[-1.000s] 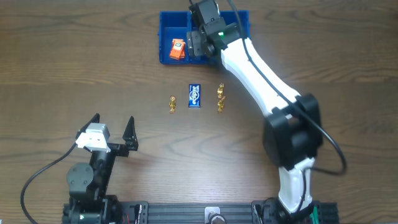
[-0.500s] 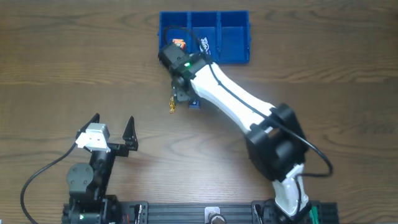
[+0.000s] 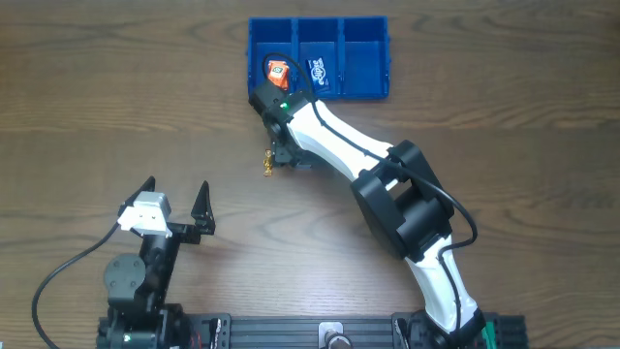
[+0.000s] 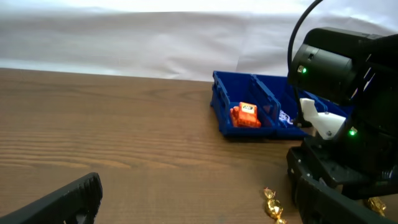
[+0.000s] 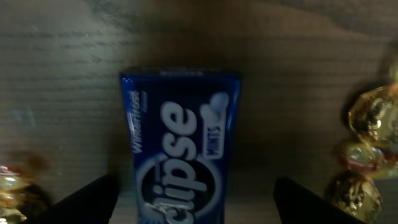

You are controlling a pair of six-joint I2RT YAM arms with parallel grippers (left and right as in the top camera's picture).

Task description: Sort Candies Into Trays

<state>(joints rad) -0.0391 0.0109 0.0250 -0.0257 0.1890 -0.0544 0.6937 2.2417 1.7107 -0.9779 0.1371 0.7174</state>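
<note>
A blue three-compartment tray (image 3: 351, 89) stands at the far edge. Its left compartment holds an orange candy (image 3: 278, 71) and its middle one a blue packet (image 3: 318, 70). My right gripper (image 3: 289, 155) is low over a blue mint pack (image 5: 180, 155) lying on the table. It is open, with one finger (image 5: 81, 200) on each side of the pack. Gold wrapped candies (image 5: 365, 149) lie beside the pack, and one gold candy (image 3: 268, 165) shows just left of the gripper. My left gripper (image 3: 179, 208) is open near the front left and holds nothing.
The right arm (image 3: 339, 145) stretches diagonally across the table's middle and covers the candies beneath it. In the left wrist view, the tray (image 4: 273, 106), the orange candy (image 4: 245, 115) and a gold candy (image 4: 272, 202) lie ahead. Bare wood lies to the left.
My right arm has swung from over the tray down to the blue mint pack on the table. The blue packet in the middle compartment has come into sight. The left arm has kept still.
</note>
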